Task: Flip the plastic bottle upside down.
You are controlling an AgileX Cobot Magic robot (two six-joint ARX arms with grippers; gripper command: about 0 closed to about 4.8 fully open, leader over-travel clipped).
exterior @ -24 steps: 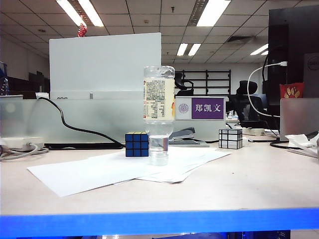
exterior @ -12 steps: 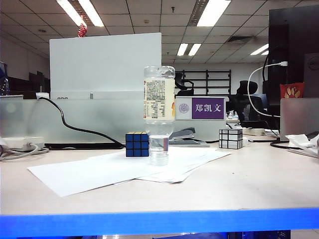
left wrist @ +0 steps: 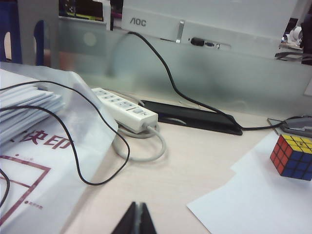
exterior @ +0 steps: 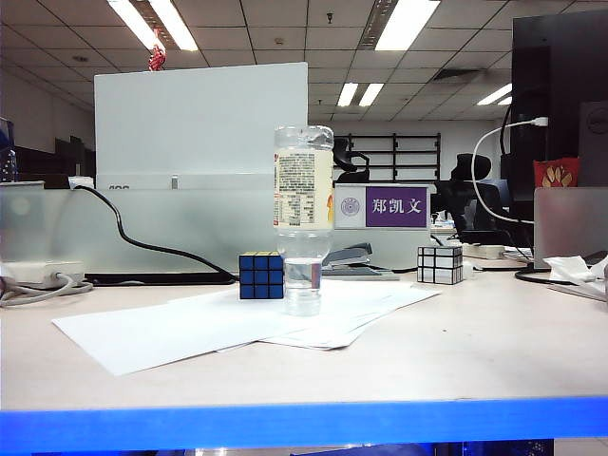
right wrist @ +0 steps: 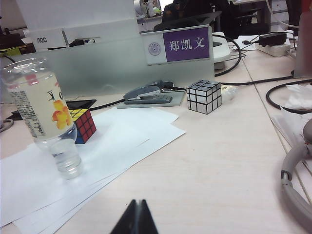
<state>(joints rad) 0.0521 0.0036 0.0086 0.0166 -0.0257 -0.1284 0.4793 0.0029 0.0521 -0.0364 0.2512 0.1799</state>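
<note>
The plastic bottle [exterior: 303,195] stands upside down on its whitish cap on white paper sheets [exterior: 190,328] at the table's middle; its label shows inverted text and a yellow fruit picture. In the right wrist view the plastic bottle [right wrist: 46,114] is ahead and to the left of my right gripper [right wrist: 137,204], which is shut and empty over bare table. My left gripper [left wrist: 138,207] is also shut and empty, above the tabletop near a corner of the paper; the bottle is out of that view. Neither gripper shows in the exterior view.
A coloured cube [exterior: 260,275] sits just left of the bottle. A silver cube [exterior: 439,264], a stapler [exterior: 351,258] and a purple nameplate [exterior: 385,206] lie behind to the right. A power strip [left wrist: 124,109] with cables, a plastic-wrapped stack [left wrist: 34,146] and headphones [right wrist: 297,180] occupy the table's sides.
</note>
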